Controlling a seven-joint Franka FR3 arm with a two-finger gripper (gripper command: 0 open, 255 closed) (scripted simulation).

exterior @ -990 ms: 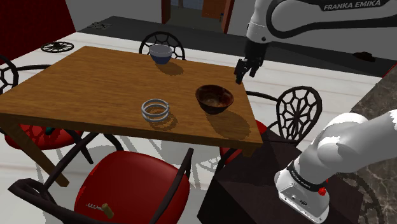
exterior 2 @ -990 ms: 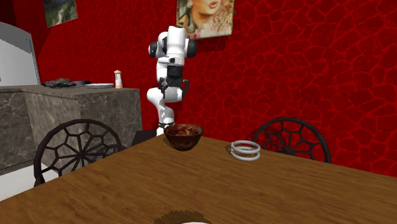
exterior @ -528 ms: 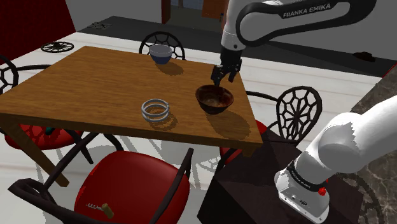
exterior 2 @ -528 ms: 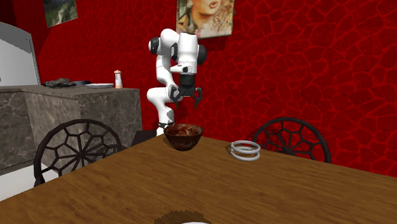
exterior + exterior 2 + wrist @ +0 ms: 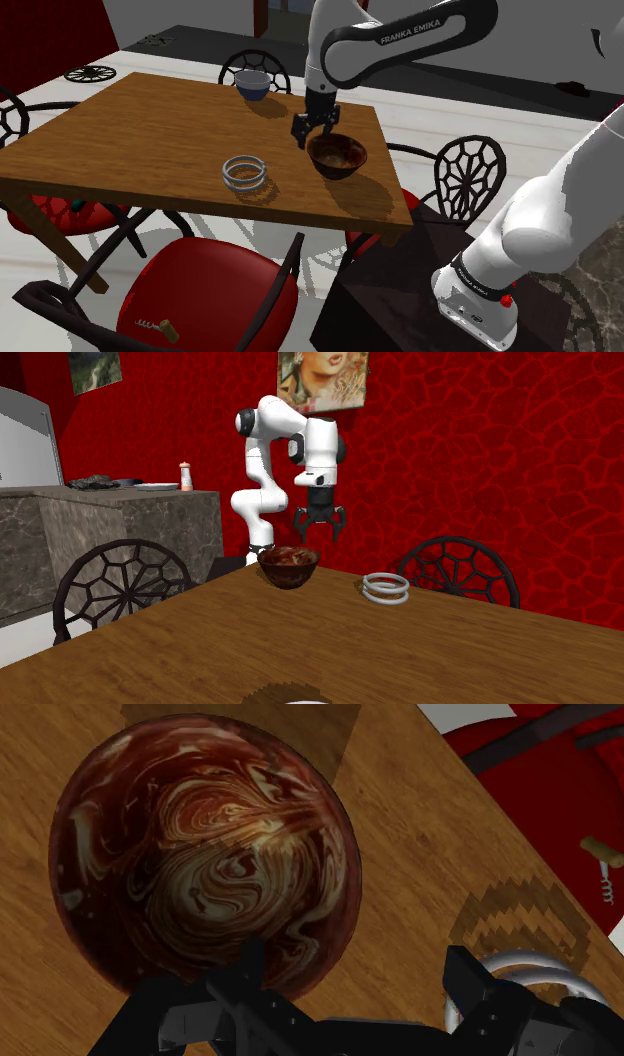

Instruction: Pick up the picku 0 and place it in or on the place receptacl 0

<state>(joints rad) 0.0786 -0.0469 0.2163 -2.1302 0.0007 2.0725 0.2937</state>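
Observation:
A dark brown bowl (image 5: 337, 155) with a marbled red-and-cream inside (image 5: 205, 854) stands near the table corner closest to the stand. A silver-grey object of stacked rings lies to the bowl's left in the shoulder view, and it sits to the right of the bowl (image 5: 288, 565) in the second exterior view. My gripper (image 5: 315, 133) hangs open above the table, over the bowl's left rim, holding nothing. In the wrist view one finger (image 5: 250, 972) overlaps the bowl's edge and the other stands by the stacked rings (image 5: 520, 974).
A blue-and-white bowl (image 5: 252, 84) stands at the table's far edge. Black wire-back chairs (image 5: 462, 175) and a red-seated chair (image 5: 200, 295) with a corkscrew (image 5: 153, 324) on it surround the wooden table (image 5: 130, 130). A stone counter (image 5: 90, 527) stands beside the stand.
The arm has swung toward the shoulder view's left, carrying the open gripper from beyond the table's edge to above the brown bowl's rim. The bowls and the stacked rings have not moved.

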